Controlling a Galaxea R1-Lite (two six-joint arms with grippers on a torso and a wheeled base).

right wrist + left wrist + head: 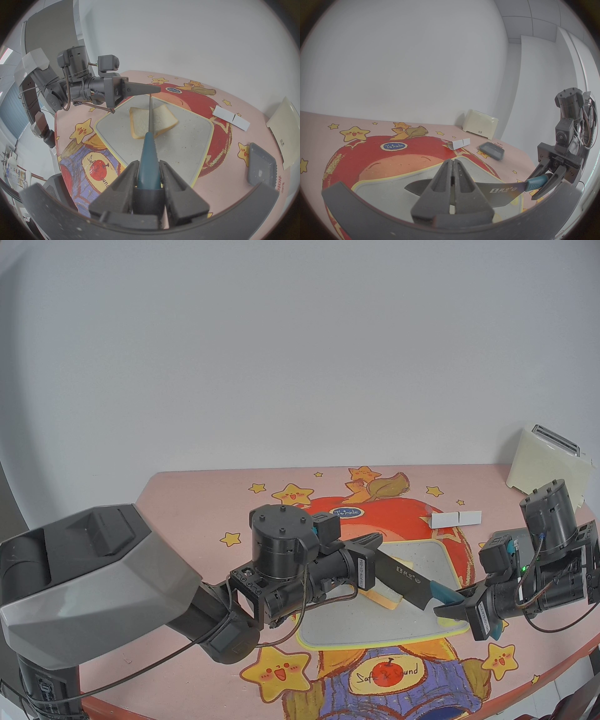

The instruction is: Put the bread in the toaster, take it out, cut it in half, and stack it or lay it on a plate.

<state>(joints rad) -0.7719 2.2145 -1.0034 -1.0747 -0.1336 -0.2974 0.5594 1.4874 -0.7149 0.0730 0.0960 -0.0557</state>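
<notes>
From where I stand, the slice of bread (162,120) lies on the pale grey cutting board (190,140), pressed down in the middle with its two sides tilting up, and it looks to be in one piece. The board sits on the pink desk (187,502), over the big red apple picture printed on it. The right tool (149,165) comes in low from the robot's right and pinches the teal handle of a knife (406,580), one finger on each side of the handle. The knife's dark blade stands on edge, points across toward the left arm and runs over the middle of the slice. Its cutting edge is down at the bread, though I cannot tell whether it has bitten into the crumb. The left tool (452,164) reaches in from the opposite side with its two fingers pressed together. Its tips sit right over the back of the blade near the point; whether they touch the steel I cannot make out. At the far right corner of the desk stands the cream toaster (550,462), slots up, well apart from the board. A small dark grey plate (262,164), rectangular with a raised rim, lies on the desk between the toaster and the board, nearer the toaster. A white card (456,519) rests on the desk just past the board's far right corner
</notes>
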